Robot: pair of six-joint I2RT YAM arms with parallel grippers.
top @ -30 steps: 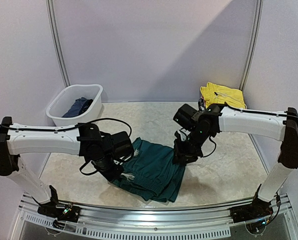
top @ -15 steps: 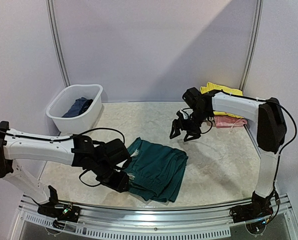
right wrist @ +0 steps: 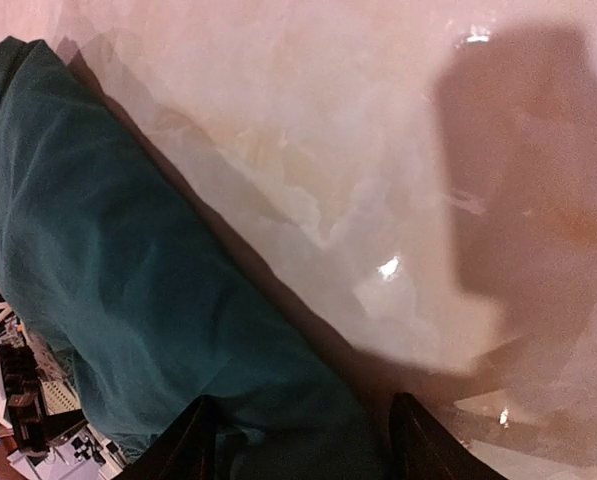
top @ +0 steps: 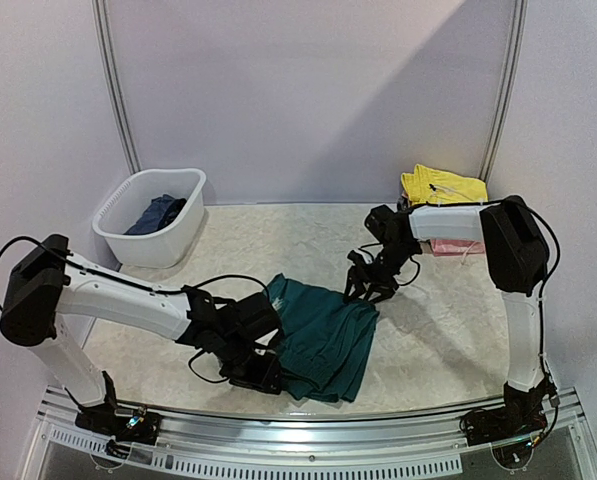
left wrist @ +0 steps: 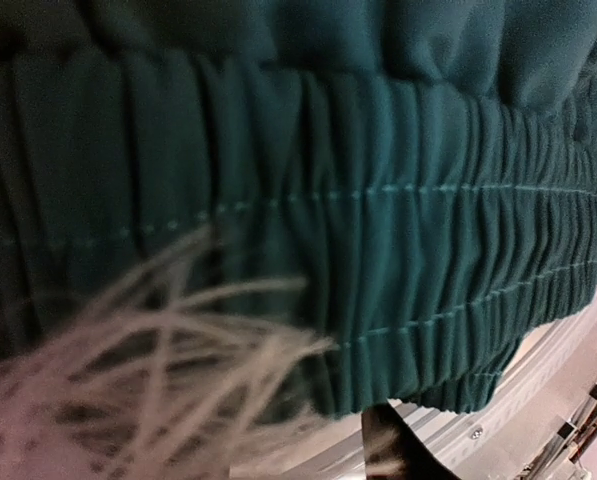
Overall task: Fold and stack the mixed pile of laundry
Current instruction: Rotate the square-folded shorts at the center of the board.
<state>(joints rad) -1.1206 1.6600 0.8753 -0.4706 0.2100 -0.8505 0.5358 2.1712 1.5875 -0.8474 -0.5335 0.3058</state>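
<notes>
Shorts [top: 323,335], dark teal, folded into a thick, rough rectangle and lying flat on the near middle of the table [top: 278,240], close to the front rail. Seen from the left wrist, gathered elastic waistband of the shorts [left wrist: 378,200] filling almost the whole frame, crossed by rows of stitching. Frayed white end of the drawstring [left wrist: 158,370] blurred in the lower left of that view. Seen from the right wrist, the same shorts [right wrist: 128,300] as a long teal mass down the left side, with bare glossy tabletop to the right.

Left gripper [top: 263,372] low at the near left corner of the shorts, up against the waistband edge. Fingers hidden beneath the wrist from above and not clearly shown in its own camera, but a little under half open; no telling whether pinching any cloth.

Right gripper [top: 368,285] at the far right corner of the shorts, pointing downward. In its own view, fingers [right wrist: 193,445] spread well apart, with the edge of the shorts and some table showing between them. Nothing clamped.

Further out, white tub [top: 168,245] at the far left of the table, well apart from the shorts, with a dark blue garment [top: 156,213] bunched inside. At the far right corner, by the wall, a folded yellow garment [top: 443,187] resting on top of a pink garment [top: 458,245].
</notes>
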